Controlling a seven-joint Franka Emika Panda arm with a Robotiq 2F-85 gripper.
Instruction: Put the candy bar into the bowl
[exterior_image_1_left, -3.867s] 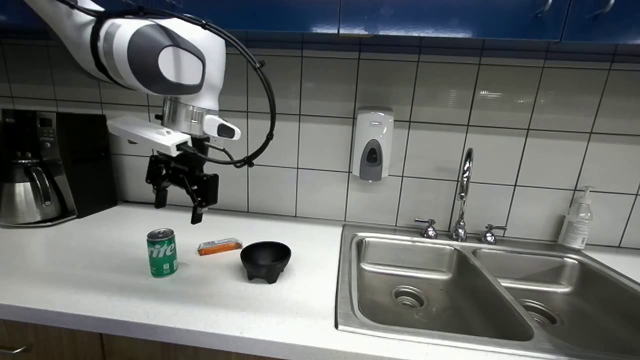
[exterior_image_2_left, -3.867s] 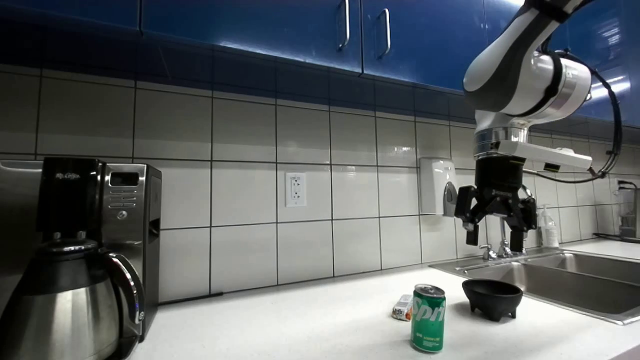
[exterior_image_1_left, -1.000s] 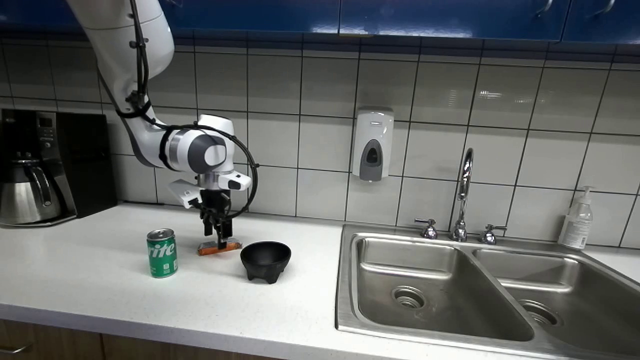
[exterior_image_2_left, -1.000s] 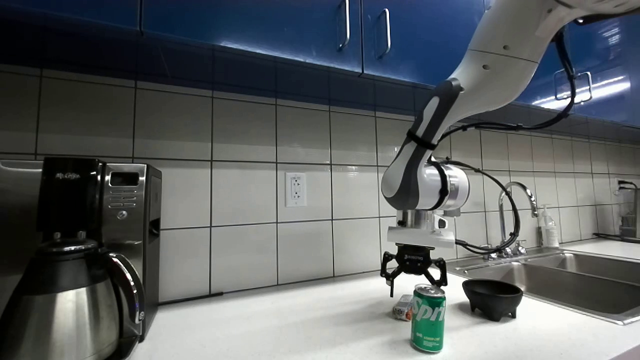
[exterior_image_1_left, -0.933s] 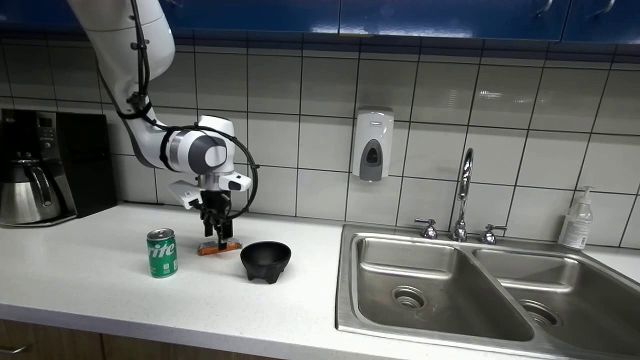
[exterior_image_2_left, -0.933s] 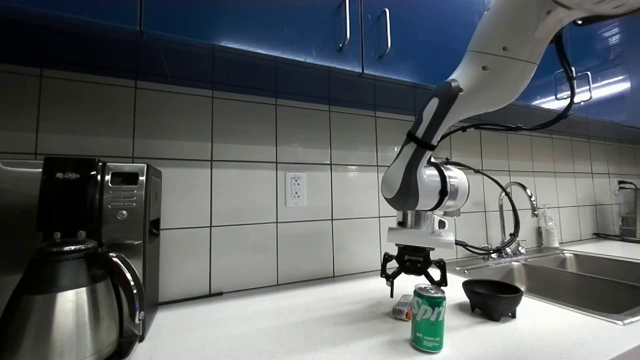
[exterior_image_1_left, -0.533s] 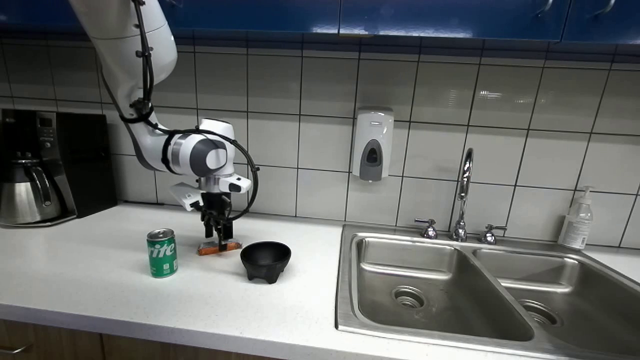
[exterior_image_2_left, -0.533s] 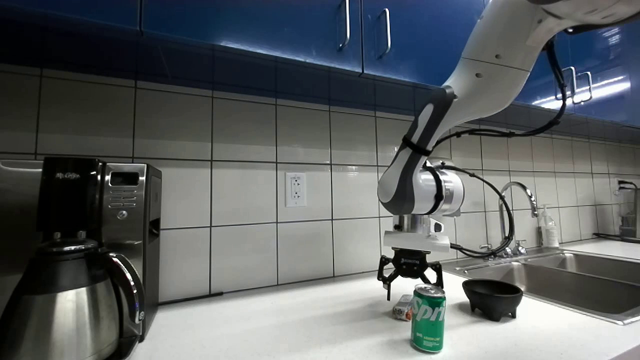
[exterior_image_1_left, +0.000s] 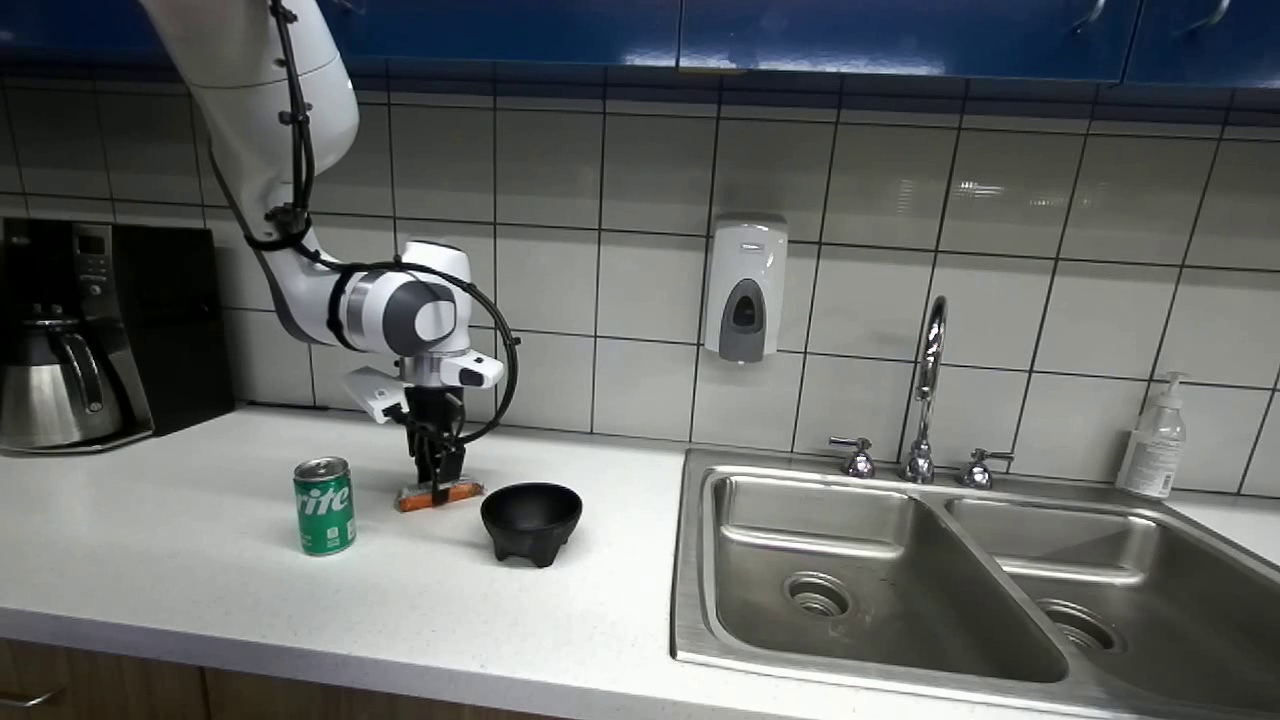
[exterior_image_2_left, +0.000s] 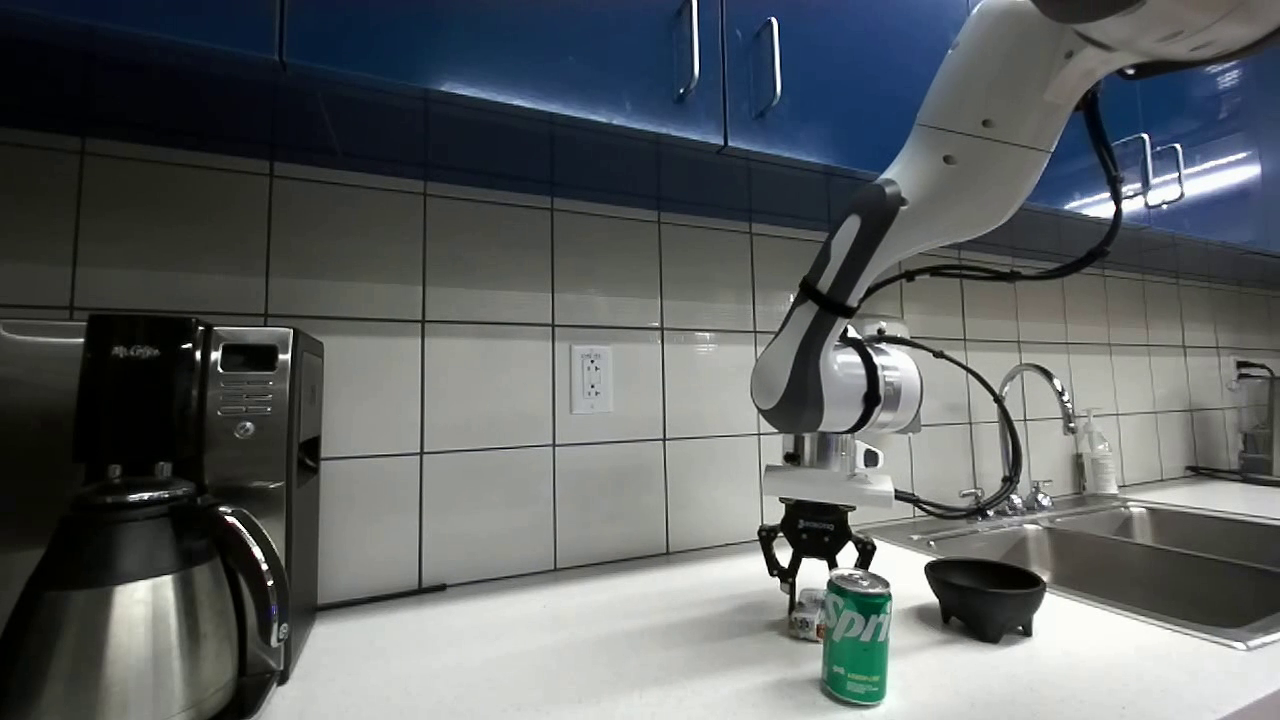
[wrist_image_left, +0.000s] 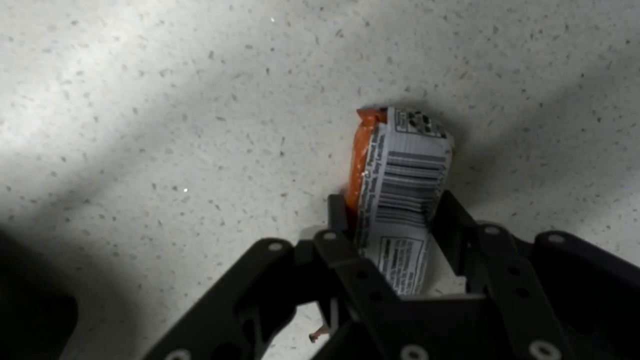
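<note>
Grasp stage, as judged; the candy bar (wrist_image_left: 404, 197) is flanked on both long sides by the gripper (wrist_image_left: 392, 212), with one finger (wrist_image_left: 337, 212) set against the orange side and the facing one against the white edge; in the wrist view no clear gap is made out on either side, so the gripper is read as closed around the bar near mid-length; firmness of the hold is not shown.

No lift can be made out; in an exterior view the bar is seen lying on the counter (exterior_image_1_left: 200, 575); part of it is hidden by the green can (exterior_image_2_left: 857, 640) in an exterior view, so a slight rise could be missed. The bowl (exterior_image_1_left: 531, 520) is stood upright on the counter, near the bar but apart from it; the green can is stood past the bar's opposite end, also apart.

Done, as far as shown: approach, lining-up across the bar, closing; left: lift, short carry, lowering into the bowl, release; progress is put at somewhat under half. A straight rise seems called for next, high enough for the bowl's rim to be cleared; a fit is expected; a slip or twist of the wrapper is to be watched for.
</note>
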